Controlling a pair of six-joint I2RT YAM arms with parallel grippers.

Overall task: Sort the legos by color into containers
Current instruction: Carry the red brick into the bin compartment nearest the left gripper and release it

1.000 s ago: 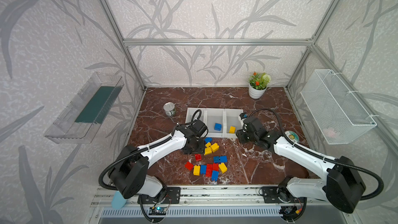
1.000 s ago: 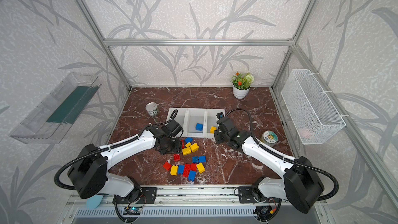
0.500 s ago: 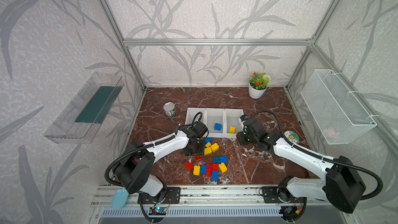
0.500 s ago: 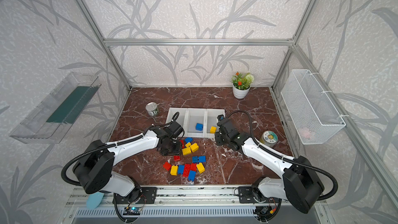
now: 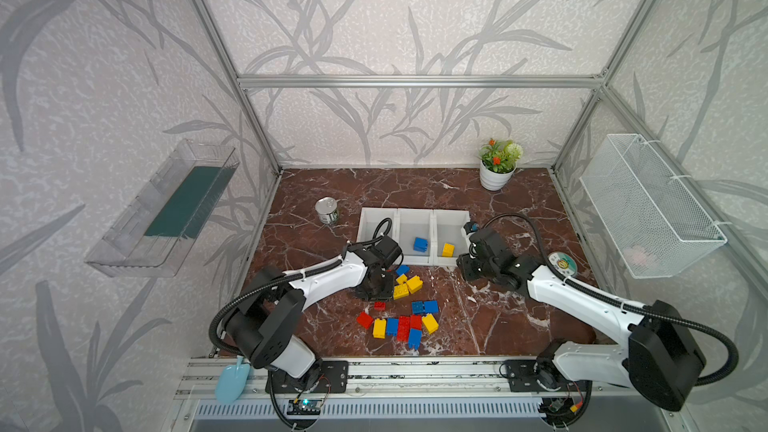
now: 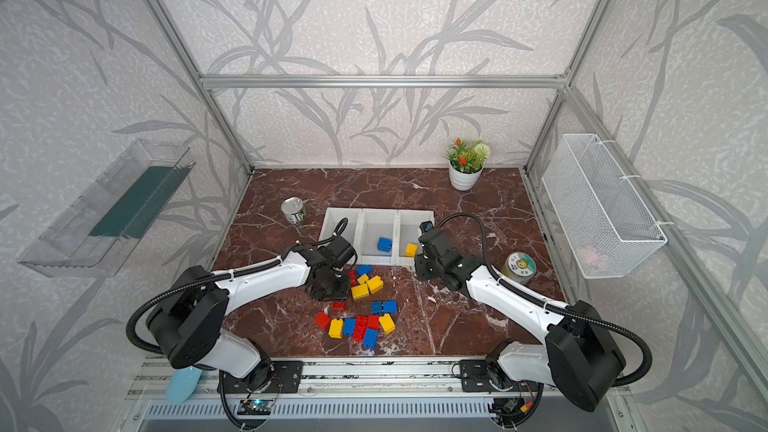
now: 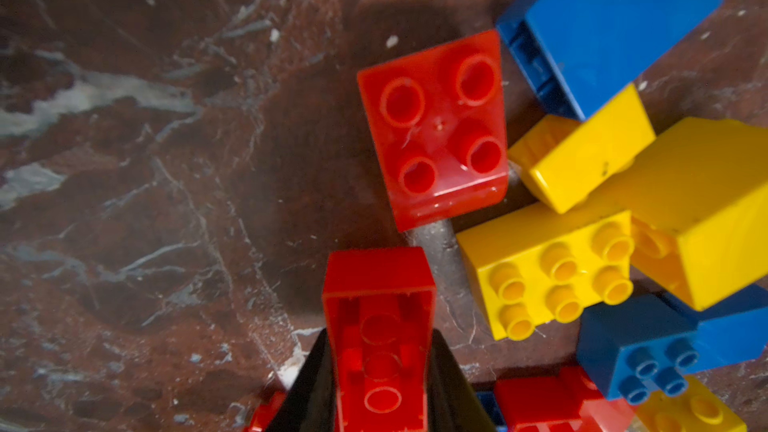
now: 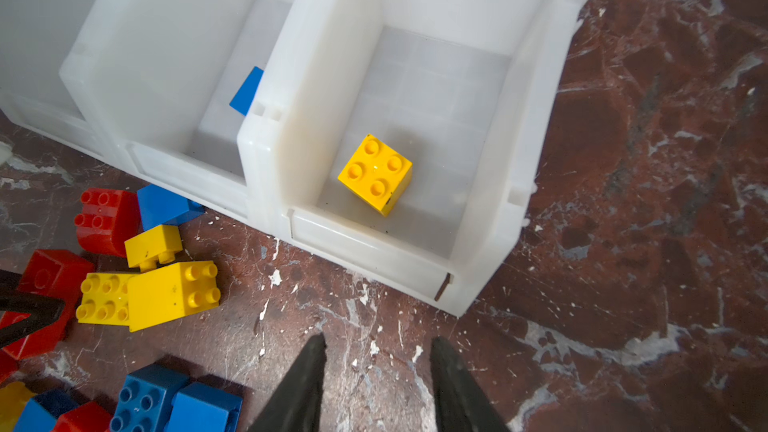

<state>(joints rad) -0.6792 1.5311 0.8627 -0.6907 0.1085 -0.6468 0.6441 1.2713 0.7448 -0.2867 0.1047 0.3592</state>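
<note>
In the left wrist view my left gripper (image 7: pixel 380 334) is shut on an oblong red lego (image 7: pixel 380 284), hollow underside facing the camera, just above the table. A square red lego (image 7: pixel 434 126) lies just beyond it, beside yellow (image 7: pixel 548 272) and blue ones. In both top views this gripper (image 5: pixel 376 286) (image 6: pixel 328 286) is at the left edge of the loose legos (image 5: pixel 401 326). The containers (image 5: pixel 415 213) (image 6: pixel 380 213) hold a blue lego (image 5: pixel 420 244) in the middle and a yellow lego (image 5: pixel 448 249) (image 8: pixel 376 174) on the right. My right gripper (image 8: pixel 378 340) (image 5: pixel 465 270) is open and empty, over bare table before the right container (image 8: pixel 332 56).
A tin can (image 5: pixel 327 210) stands left of the containers, a potted plant (image 5: pixel 496 168) at the back right, a round tin (image 5: pixel 562 263) beside my right arm. A wire basket (image 5: pixel 648 209) hangs on the right wall, a clear tray (image 5: pixel 166 209) on the left.
My left gripper has shut on the red lego at the pile's left edge. The right gripper has drawn back slightly from the right container and narrowed a little.
</note>
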